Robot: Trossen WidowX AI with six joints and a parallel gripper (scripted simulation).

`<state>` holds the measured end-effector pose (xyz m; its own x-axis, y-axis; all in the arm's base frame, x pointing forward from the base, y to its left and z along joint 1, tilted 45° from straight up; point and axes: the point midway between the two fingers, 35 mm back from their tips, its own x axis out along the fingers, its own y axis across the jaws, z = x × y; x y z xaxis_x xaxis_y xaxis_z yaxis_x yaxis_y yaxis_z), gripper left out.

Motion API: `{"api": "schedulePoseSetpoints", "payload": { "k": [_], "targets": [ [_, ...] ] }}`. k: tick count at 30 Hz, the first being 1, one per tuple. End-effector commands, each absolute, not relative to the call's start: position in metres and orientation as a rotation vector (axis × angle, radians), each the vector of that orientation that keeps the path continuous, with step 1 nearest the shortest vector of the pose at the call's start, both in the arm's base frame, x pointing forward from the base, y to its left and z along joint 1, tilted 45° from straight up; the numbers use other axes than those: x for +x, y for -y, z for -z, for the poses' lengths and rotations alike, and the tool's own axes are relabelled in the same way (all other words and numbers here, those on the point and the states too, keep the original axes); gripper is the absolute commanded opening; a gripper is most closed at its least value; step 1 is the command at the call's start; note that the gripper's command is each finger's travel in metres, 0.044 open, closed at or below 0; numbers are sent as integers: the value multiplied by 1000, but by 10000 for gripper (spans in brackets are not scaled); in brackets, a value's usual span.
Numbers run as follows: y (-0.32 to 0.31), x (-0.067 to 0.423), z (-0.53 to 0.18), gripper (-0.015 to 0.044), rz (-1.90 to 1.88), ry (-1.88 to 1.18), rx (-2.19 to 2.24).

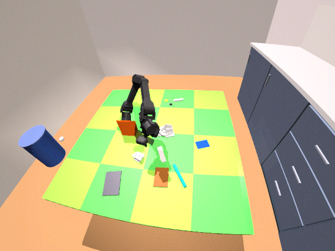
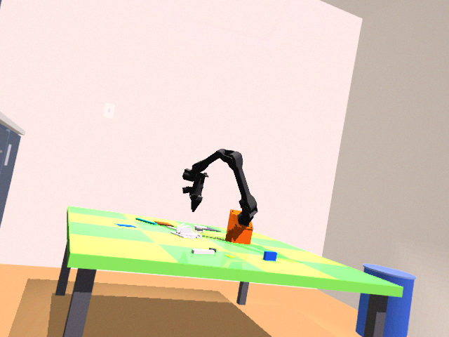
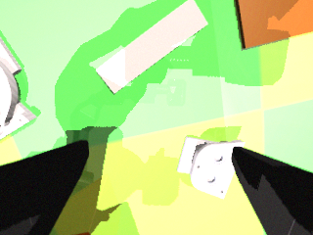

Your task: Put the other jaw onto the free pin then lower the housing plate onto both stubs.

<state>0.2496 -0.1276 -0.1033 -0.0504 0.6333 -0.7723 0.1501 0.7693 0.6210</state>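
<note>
The white base assembly (image 1: 168, 130) (image 2: 186, 231) (image 3: 7, 93) sits on the mat, cut off at the left edge of the wrist view. The pins and jaw on it are too small or cut off to tell apart. A small white part (image 1: 136, 160) (image 3: 210, 168) with round holes lies apart from it; a piece shows under or beside it, and I cannot tell which is jaw or plate. A long white bar (image 1: 161, 154) (image 3: 152, 46) lies flat between the base and the orange plate. My gripper (image 2: 193, 209) (image 3: 160, 150) is open and empty, above the mat; its right finger overlaps the small part's edge in the wrist view.
An orange plate (image 1: 161, 181) (image 3: 274, 29), cyan stick (image 1: 179, 175), dark grey plate (image 1: 112, 183) and blue plate (image 1: 202, 144) lie around. A white stick (image 1: 178, 100) (image 2: 203, 251) and blue block (image 2: 270, 255) lie farther back. The orange box (image 1: 126, 128) (image 2: 238, 234) stands at the arm's base.
</note>
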Motion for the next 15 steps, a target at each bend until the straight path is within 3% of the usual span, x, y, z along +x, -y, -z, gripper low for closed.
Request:
{"api": "schedulePoseSetpoints", "payload": {
  "k": [1, 15],
  "targets": [
    [133, 244, 108, 440, -518, -1576, 565],
    [149, 226, 123, 440, -780, -1447, 312]
  ]
}}
